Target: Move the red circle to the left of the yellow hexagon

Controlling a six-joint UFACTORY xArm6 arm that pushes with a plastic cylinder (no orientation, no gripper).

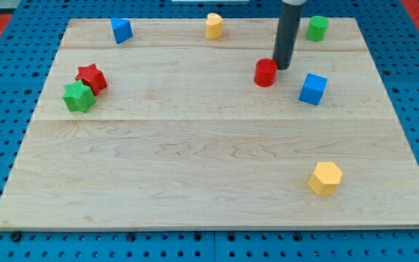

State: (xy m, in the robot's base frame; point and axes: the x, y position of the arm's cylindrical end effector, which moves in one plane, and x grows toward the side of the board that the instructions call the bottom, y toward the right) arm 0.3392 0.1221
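Note:
The red circle [265, 73] stands upper right of the board's middle. My tip [283, 67] is just to its right and slightly above, touching or nearly touching it. The yellow hexagon [325, 178] lies at the view's lower right, well below the red circle and to its right.
A blue cube [313, 89] sits right of my tip. A green circle [317, 28] is at the top right. A yellow block [214, 25] and a blue block [121, 30] are along the top. A red star [92, 77] and a green star [78, 97] touch at the left.

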